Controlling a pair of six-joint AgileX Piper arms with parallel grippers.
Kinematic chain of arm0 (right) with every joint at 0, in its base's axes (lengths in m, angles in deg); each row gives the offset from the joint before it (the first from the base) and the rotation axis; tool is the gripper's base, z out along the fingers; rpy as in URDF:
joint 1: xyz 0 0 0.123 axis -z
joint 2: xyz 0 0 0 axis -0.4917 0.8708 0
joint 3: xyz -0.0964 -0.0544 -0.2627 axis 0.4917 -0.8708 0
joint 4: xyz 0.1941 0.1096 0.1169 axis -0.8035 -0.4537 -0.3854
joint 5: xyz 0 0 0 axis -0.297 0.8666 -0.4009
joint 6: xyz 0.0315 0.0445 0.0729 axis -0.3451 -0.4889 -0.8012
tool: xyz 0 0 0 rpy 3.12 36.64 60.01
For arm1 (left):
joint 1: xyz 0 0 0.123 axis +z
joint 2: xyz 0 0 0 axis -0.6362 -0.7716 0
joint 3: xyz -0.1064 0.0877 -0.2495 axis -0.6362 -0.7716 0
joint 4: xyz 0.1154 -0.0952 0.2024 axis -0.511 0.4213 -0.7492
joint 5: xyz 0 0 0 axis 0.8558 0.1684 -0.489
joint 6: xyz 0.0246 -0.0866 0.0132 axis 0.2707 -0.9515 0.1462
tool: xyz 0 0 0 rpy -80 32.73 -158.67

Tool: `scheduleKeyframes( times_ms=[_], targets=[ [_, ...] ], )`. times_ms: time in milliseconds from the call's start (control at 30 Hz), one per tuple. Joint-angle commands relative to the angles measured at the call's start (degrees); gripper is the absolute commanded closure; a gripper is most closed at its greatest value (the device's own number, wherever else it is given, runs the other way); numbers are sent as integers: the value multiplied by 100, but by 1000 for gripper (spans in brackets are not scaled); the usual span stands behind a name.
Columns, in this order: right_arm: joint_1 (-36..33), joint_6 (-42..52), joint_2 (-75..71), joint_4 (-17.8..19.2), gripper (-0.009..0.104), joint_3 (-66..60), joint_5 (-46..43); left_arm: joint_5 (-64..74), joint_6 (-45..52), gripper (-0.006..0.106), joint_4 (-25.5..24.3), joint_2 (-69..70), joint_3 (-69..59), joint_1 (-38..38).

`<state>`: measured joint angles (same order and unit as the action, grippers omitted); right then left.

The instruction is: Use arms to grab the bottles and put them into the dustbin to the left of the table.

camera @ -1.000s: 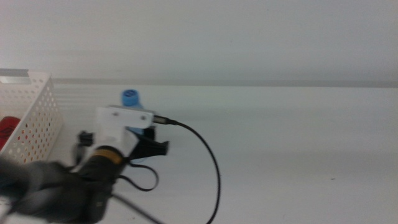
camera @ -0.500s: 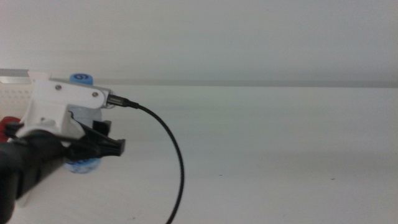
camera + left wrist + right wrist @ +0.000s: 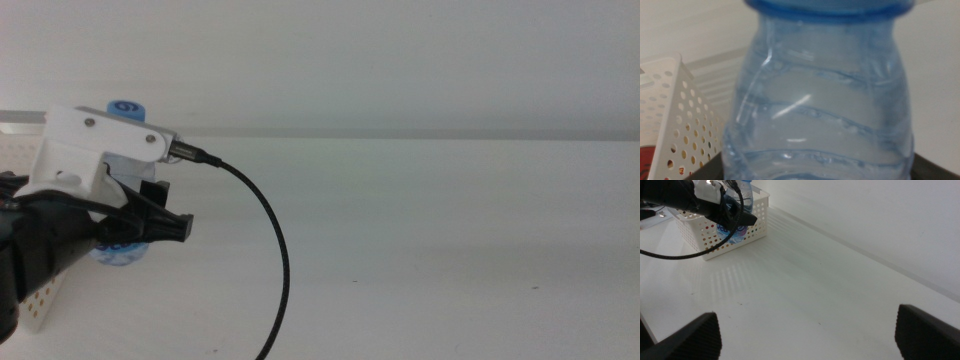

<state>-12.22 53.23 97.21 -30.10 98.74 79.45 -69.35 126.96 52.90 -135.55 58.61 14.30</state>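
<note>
Since a second ago we carried the water bottle (image 3: pixel 124 180) up and toward the left edge of the frame, our left gripper (image 3: pixel 150 228) closed around it beside the dustbin (image 3: pixel 715 237), so the drop seemed near, while the right gripper (image 3: pixel 807 337) waited with jaws wide.

Item: wall (image 3: pixel 400 60). Plain, pale grey-white, unmarked. Spans full width of middle view's upper part. Faint darker band along lower edge. Same wall (image 3: pixel 890 210) in right wrist view.
</note>
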Motion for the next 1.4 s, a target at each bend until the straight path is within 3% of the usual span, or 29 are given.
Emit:
scheduleKeyframes(
  times_ms=[0, 133, 300, 367, 400, 467, 600, 900, 1200, 1367],
  targets=[
    [-5, 41, -14, 33, 2, -26, -59, -50, 23, 102, 201, 75, 83, 13],
    [-5, 41, -14, 0, 2, -26, -59, 416, -2478, 102, -1962, 75, 1, 13],
    [-5, 41, -14, -41, 2, -26, -59, 1793, -5830, 102, -5592, 64, 89, 379],
    [-5, 41, -14, -41, 2, -26, -59, 2213, -7117, 102, -6817, 64, 174, 562],
    [-5, 41, -14, -41, 2, -26, -59, 2479, -7659, 102, -7315, 64, 242, 666],
    [-5, 41, -14, -41, 2, -26, -59, 3263, -8232, 102, -7830, 64, 458, 909],
    [-5, 41, -14, -41, 2, -26, -59, 5435, -7971, 102, -8316, 56, 1284, 1654],
    [-5, 41, -14, -41, 2, -26, -59, 7677, -6915, 102, -8359, -327, 3318, 3319],
    [-5, 41, -14, -41, 2, -26, -59, 8688, -6363, 102, -8528, -1874, 4651, 4849],
    [-5, 41, -14, -41, 2, -26, -59, 8476, -6135, 102, -8706, -2758, 4756, 5190]
  ],
)
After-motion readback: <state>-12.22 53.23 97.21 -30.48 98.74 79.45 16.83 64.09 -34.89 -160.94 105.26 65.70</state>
